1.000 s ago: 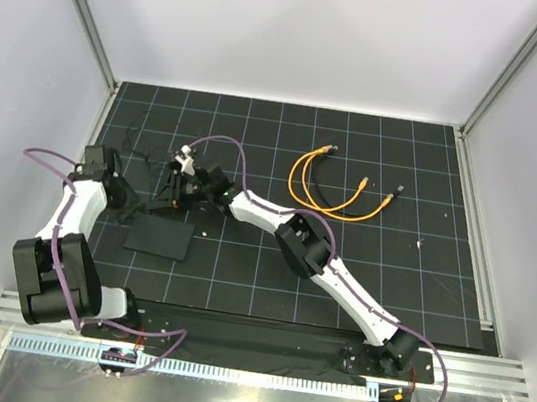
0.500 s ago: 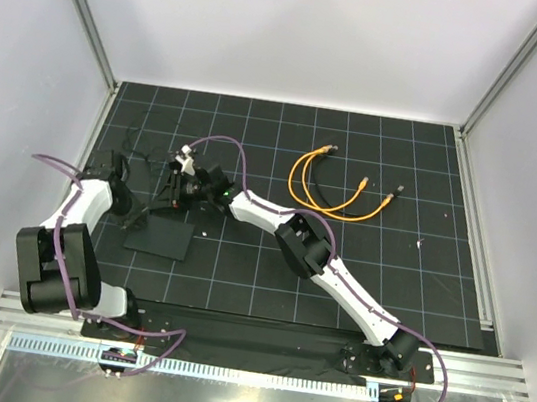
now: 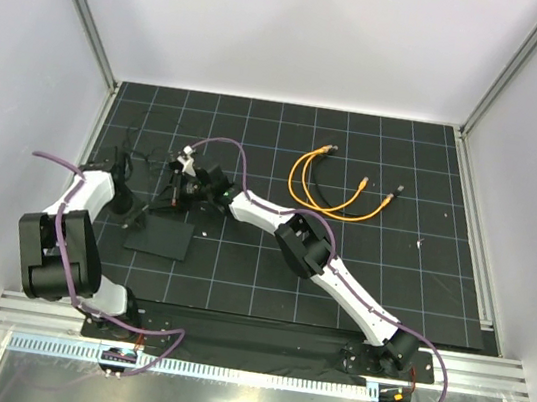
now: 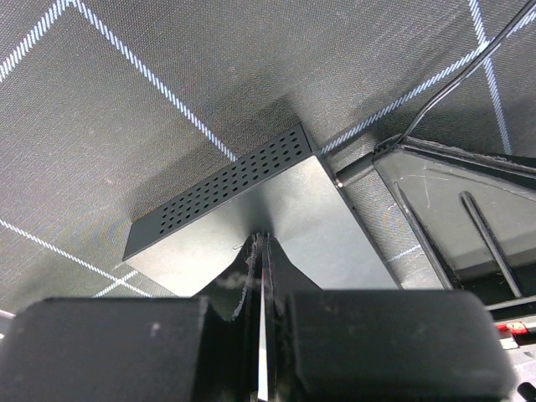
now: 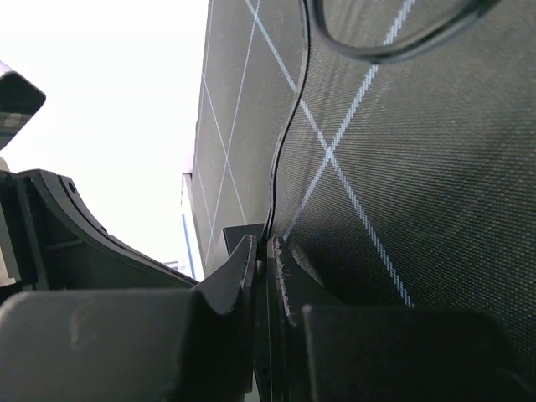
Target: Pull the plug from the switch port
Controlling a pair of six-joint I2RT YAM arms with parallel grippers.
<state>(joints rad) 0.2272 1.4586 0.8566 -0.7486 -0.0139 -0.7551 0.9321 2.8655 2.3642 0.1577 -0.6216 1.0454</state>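
The switch (image 3: 162,239) is a flat matte-black box on the left of the mat. In the left wrist view its perforated side and smooth top (image 4: 285,197) show. My left gripper (image 3: 136,220) is shut, with its tips (image 4: 261,241) resting on the switch's top. A small black plug (image 4: 355,166) sits at the switch's far corner, and a thin black cable (image 4: 452,79) leads away from it. My right gripper (image 3: 178,196) is just behind the switch. In the right wrist view it (image 5: 268,247) is shut on that thin black cable (image 5: 289,142).
Two orange cables (image 3: 327,184) lie in loops at the middle back of the mat. Loose thin black wire (image 3: 139,151) is tangled behind the left gripper. Small white bits lie beside the switch (image 3: 205,234) and at the right (image 3: 420,244). Metal frame rails border the mat.
My left arm has swung its wrist lower and nearer, so the shut gripper now rests on the switch's left end. The right arm and the switch have barely moved.
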